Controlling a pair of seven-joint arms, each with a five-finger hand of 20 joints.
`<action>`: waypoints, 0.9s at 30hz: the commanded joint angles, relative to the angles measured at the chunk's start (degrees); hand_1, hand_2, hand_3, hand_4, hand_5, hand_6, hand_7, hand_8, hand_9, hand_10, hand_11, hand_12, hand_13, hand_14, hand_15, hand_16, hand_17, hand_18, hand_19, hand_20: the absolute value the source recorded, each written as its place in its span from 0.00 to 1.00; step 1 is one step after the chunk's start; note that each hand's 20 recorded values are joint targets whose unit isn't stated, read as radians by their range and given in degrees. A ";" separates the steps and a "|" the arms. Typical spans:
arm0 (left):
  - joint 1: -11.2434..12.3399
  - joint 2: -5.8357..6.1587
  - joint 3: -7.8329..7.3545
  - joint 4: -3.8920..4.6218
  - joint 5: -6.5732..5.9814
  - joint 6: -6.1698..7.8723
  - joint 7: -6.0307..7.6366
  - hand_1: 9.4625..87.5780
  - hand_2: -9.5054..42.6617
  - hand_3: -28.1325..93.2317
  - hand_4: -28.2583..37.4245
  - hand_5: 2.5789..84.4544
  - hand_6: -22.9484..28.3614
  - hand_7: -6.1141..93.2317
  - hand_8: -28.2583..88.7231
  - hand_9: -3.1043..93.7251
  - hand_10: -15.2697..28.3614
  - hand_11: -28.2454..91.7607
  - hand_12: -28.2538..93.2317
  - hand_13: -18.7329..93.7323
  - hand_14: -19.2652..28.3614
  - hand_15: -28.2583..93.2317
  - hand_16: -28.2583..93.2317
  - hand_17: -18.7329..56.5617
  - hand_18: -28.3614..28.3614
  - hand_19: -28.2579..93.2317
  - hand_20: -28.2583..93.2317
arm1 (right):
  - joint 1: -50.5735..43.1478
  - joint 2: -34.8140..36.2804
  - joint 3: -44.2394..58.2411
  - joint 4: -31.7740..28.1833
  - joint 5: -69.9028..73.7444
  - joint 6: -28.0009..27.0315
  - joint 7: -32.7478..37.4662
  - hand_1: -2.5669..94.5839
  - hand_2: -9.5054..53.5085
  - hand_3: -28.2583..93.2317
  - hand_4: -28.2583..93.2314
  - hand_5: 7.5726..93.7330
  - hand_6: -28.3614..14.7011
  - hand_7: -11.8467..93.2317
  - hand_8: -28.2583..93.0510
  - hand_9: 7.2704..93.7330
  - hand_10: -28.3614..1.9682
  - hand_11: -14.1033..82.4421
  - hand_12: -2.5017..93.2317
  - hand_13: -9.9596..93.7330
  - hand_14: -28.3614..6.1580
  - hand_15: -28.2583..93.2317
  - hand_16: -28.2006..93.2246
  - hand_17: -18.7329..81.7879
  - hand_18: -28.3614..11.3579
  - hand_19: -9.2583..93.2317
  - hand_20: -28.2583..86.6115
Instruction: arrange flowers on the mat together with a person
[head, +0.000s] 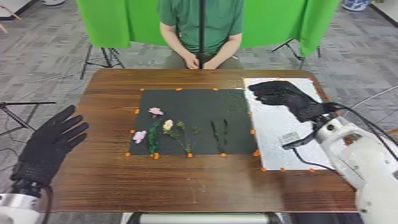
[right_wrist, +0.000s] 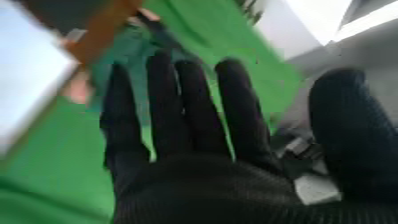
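Black mat (head: 197, 102) carries the flowers (head: 168, 125). Over the white mat (head: 274, 127), the right hand (head: 281, 95) has fingers straight, mostly apart; too hard a pinch could bend the thin stems.

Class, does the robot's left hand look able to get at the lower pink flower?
Probably yes: the left hand is open at the left edge of the table, and nothing stands between it and that pink flower.
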 joint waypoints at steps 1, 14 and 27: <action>1.27 -1.29 -0.02 -0.60 0.84 0.29 0.50 0.25 0.11 0.80 0.03 0.36 0.52 0.20 0.18 0.31 0.61 0.38 0.39 0.37 0.70 0.44 0.26 0.13 0.88 0.58 0.31 | -19.55 -4.73 16.21 -2.83 29.26 4.68 1.26 0.17 0.28 0.92 0.07 0.42 0.54 0.23 0.17 0.41 0.45 0.26 0.30 0.44 0.45 0.42 0.49 0.31 0.18 0.51 0.52; 0.38 -3.21 0.29 -0.59 0.37 1.04 1.81 0.25 0.10 0.80 0.03 0.36 0.52 0.20 0.18 0.31 0.61 0.38 0.39 0.37 0.70 0.44 0.26 0.13 0.88 0.58 0.31 | -23.52 -14.08 17.23 -3.94 30.17 4.74 0.95 0.18 0.24 0.91 0.07 0.39 0.54 0.21 0.18 0.40 0.45 0.25 0.30 0.43 0.44 0.41 0.50 0.31 0.18 0.50 0.51; -1.13 -3.16 1.75 0.22 0.23 0.56 1.12 0.25 0.10 0.80 0.03 0.35 0.52 0.20 0.17 0.31 0.60 0.38 0.39 0.37 0.70 0.44 0.26 0.13 0.88 0.58 0.31 | -24.59 -18.23 19.47 -3.94 30.76 2.65 0.83 0.18 0.22 0.91 0.06 0.39 0.56 0.22 0.17 0.41 0.45 0.25 0.30 0.44 0.44 0.41 0.50 0.31 0.18 0.51 0.51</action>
